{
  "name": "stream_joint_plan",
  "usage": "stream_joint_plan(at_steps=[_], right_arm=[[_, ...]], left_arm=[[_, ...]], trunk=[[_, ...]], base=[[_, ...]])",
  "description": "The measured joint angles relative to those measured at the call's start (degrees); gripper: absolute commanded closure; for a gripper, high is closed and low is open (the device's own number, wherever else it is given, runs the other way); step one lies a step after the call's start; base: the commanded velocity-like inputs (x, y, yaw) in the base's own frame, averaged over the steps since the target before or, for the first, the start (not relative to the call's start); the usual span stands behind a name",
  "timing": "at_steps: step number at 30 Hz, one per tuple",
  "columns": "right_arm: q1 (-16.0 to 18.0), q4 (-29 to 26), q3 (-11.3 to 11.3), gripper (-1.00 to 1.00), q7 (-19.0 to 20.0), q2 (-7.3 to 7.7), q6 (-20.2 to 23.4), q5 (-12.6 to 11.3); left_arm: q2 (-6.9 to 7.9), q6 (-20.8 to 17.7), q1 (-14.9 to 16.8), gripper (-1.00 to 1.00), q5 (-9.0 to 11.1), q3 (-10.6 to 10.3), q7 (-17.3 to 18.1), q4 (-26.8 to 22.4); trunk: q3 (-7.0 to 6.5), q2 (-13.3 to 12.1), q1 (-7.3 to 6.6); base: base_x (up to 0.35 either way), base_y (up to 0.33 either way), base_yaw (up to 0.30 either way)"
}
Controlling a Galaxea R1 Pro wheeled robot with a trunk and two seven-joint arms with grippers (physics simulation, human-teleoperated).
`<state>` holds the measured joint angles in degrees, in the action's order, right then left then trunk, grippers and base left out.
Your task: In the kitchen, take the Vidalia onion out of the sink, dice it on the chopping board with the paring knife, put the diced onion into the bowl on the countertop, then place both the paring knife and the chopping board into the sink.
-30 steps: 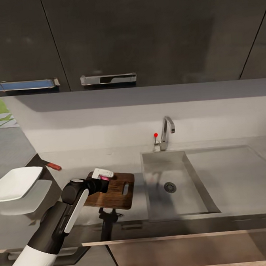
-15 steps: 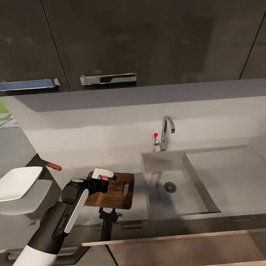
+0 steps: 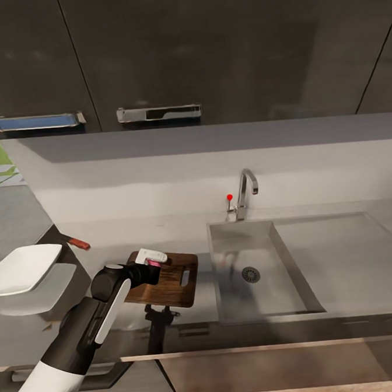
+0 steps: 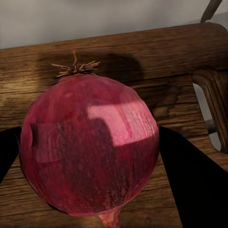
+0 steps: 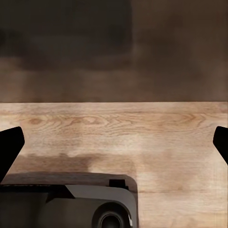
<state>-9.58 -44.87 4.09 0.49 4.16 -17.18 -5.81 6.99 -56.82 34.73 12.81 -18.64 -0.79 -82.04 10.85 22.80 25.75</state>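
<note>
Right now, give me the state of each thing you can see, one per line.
Onion: held between the left gripper's fingers, over the chopping board.
Chopping board: flat on the countertop.
Sink: basin empty.
Bowl: empty, upright.
Paring knife: lying on the countertop.
Right gripper: open.

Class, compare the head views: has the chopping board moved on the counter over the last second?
No. The chopping board keeps the same gap to the sink edge. The whole picture shifted slightly, cabinet handles included, so the camera moved.

Uneven light with distinct shadows; glare on onion (image 4: 118, 128), slightly blurry renders.
</note>
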Motion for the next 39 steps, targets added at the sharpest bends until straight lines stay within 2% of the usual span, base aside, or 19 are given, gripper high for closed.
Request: stream_joint_plan(at_steps=[39], right_arm=[[0.0,0.02,0.0,-1.0,0.07,0.1,0.0,0.09]], left_arm=[[0.0,0.09,0.01,1.0,0.0,0.0,-0.01,0.88]], trunk=[[0.2,0.0,0.0]], base=[[0.028,0.0,0.0]])
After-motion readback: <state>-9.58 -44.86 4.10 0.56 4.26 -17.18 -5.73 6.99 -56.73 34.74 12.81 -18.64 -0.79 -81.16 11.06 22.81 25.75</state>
